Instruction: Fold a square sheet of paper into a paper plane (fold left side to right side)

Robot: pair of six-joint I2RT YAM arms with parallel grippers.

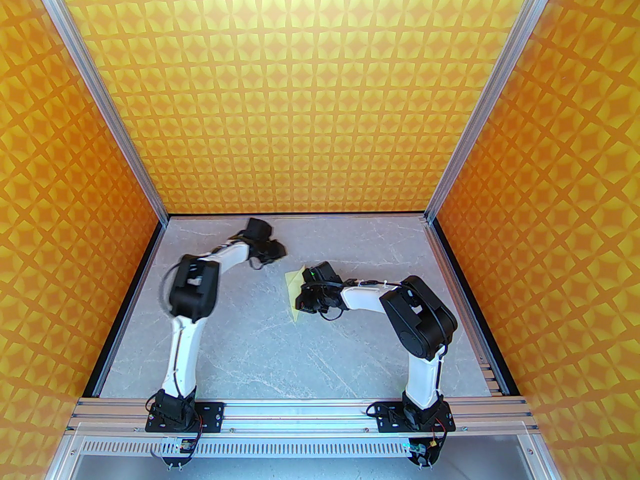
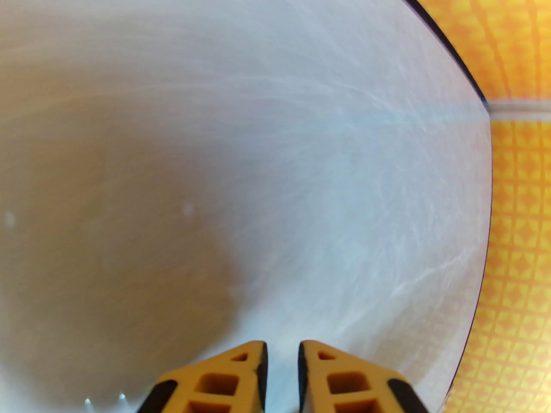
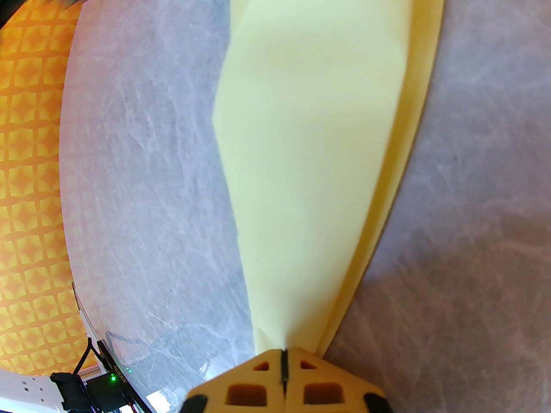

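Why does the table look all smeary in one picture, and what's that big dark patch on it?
Left wrist view: the table is smeared by blur and the dark patch at lower left is a shadow, though the left pincer looks sharp. Top view: that pincer is blurred too. Right wrist view: the folded paper is clearer.

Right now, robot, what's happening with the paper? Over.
Right gripper shut on pale yellow folded paper. Left gripper slightly open, empty, over grey marbled table. Right gripper blocking part of the paper in the top view.
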